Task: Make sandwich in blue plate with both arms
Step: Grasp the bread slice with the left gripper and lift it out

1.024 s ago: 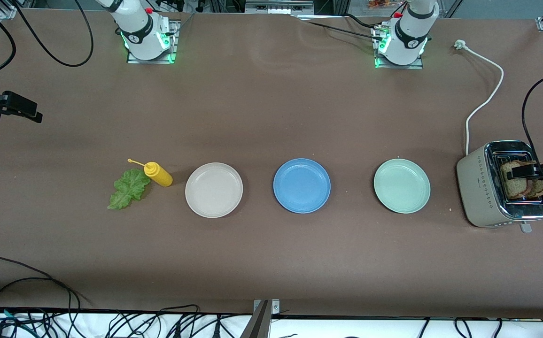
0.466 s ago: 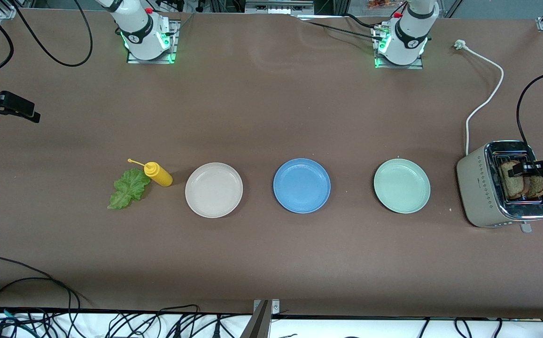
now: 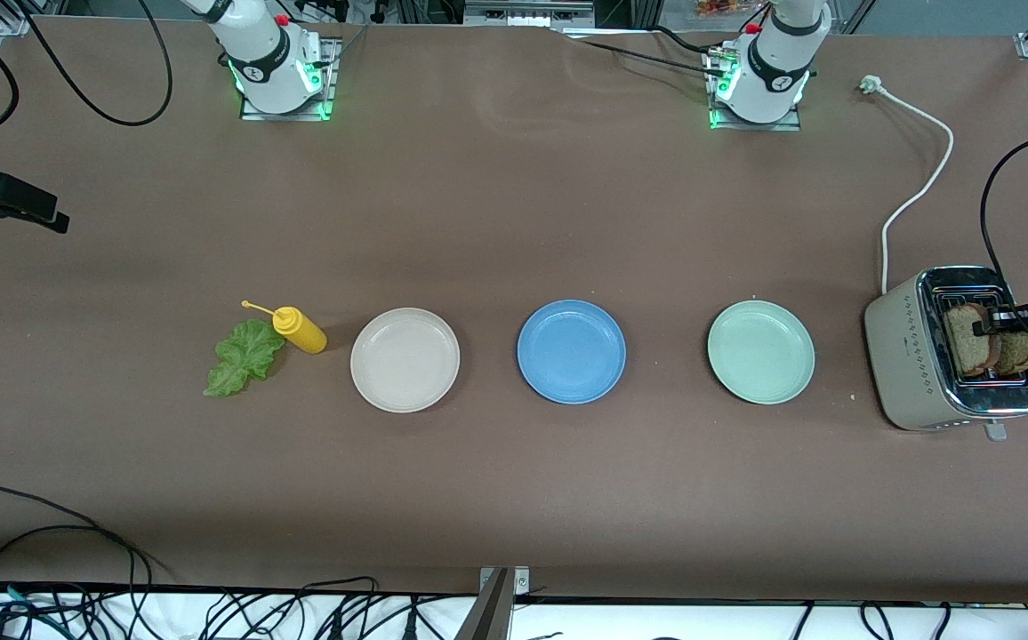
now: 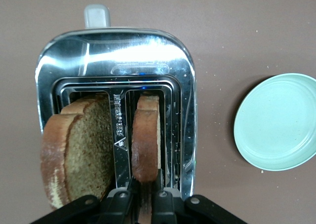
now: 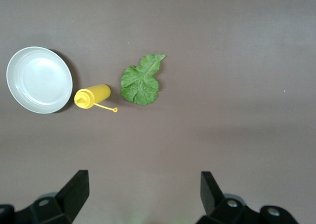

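Two brown bread slices stand in the toaster at the left arm's end of the table. My left gripper is over the toaster, shut on the slice in the slot nearer the mint plate. The other slice leans in the second slot. The blue plate sits empty at the table's middle. The green lettuce leaf lies flat toward the right arm's end and also shows in the right wrist view. My right gripper waits open and empty, high over that end.
A yellow squeeze bottle lies beside the lettuce. A cream-white plate and a mint-green plate flank the blue plate. The toaster's white cord runs toward the left arm's base.
My left gripper's fingers have shifted a little toward the table's middle over the toaster. My right gripper has drifted slightly toward its end of the table.
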Robot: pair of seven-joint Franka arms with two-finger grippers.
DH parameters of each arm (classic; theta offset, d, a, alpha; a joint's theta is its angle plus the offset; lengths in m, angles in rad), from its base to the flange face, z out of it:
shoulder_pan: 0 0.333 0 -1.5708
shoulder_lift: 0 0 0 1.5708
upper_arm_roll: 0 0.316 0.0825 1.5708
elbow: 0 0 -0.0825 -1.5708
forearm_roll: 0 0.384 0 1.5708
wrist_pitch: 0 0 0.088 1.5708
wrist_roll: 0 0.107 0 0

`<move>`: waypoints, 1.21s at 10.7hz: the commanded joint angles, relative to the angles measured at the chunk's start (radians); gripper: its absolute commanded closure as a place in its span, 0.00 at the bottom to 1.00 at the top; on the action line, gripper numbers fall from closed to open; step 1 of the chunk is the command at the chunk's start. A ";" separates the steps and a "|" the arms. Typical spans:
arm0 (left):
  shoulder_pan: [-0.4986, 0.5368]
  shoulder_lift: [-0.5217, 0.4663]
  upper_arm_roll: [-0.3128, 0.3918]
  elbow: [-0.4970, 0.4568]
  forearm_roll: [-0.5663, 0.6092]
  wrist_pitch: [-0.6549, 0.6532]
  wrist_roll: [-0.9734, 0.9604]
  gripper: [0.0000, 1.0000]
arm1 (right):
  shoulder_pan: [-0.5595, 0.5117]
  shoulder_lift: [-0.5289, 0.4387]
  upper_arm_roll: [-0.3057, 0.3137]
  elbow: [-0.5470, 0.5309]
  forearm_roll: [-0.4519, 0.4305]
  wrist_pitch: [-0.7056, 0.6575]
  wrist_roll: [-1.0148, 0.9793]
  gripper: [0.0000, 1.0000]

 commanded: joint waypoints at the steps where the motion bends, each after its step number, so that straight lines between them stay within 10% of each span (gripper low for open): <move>1: 0.009 -0.069 -0.005 -0.022 -0.007 0.001 0.013 1.00 | -0.013 0.011 -0.002 0.019 0.022 -0.001 -0.018 0.00; 8: -0.021 -0.100 -0.052 0.256 0.054 -0.301 0.008 1.00 | -0.017 0.021 0.003 0.019 0.021 0.001 -0.032 0.00; 13: -0.021 -0.134 -0.267 0.256 0.035 -0.390 -0.001 1.00 | -0.077 0.018 0.066 0.019 0.022 -0.001 -0.034 0.00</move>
